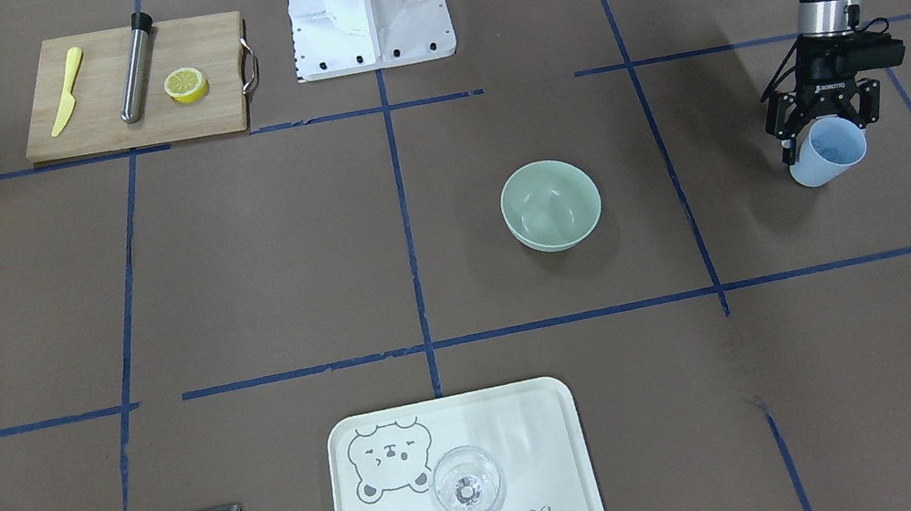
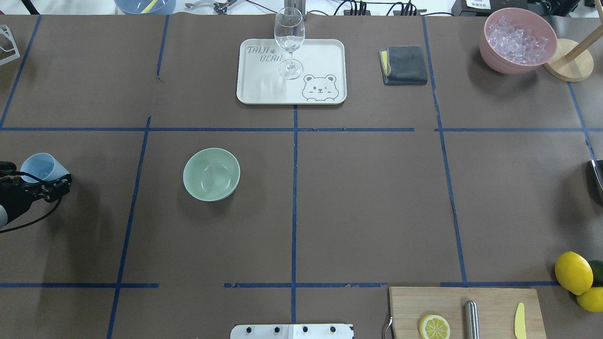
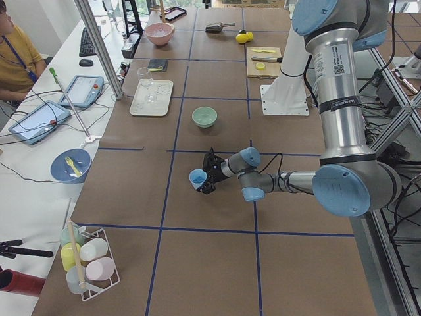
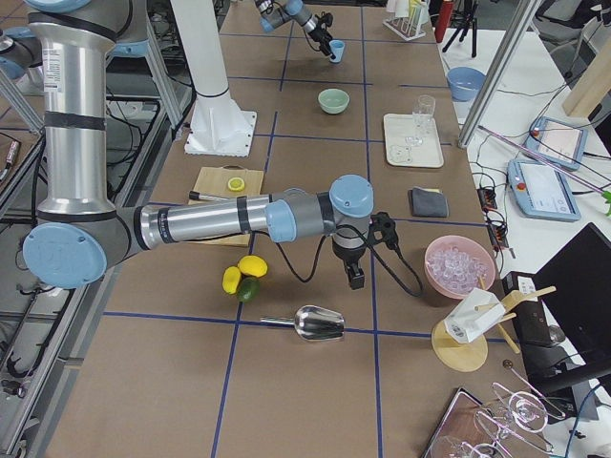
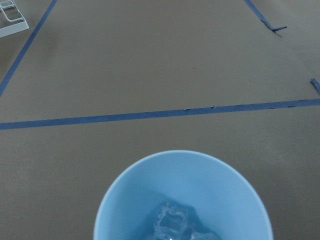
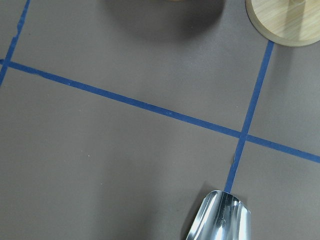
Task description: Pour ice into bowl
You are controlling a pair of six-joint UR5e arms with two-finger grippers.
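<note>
My left gripper [image 1: 825, 129] is closing around a pale blue cup [image 1: 830, 151] on the table. It also shows at the left edge of the overhead view [image 2: 40, 184], with the cup [image 2: 41, 165]. The left wrist view looks into the cup [image 5: 182, 195], where a few clear ice cubes [image 5: 172, 222] lie at the bottom. The mint-green bowl [image 1: 551, 204] [image 2: 211, 174] stands empty, well apart from the cup, toward the table's middle. My right gripper [image 4: 355, 277] shows only in the exterior right view; it is open.
A pink container of ice [image 2: 518, 40] stands at the far right. A wine glass [image 2: 289, 42] stands on a white tray [image 2: 264, 89], a grey cloth [image 2: 404, 65] beside it. A cutting board [image 2: 490, 299], lemons [image 2: 573, 272] and a metal scoop [image 6: 220, 217] lie on the right.
</note>
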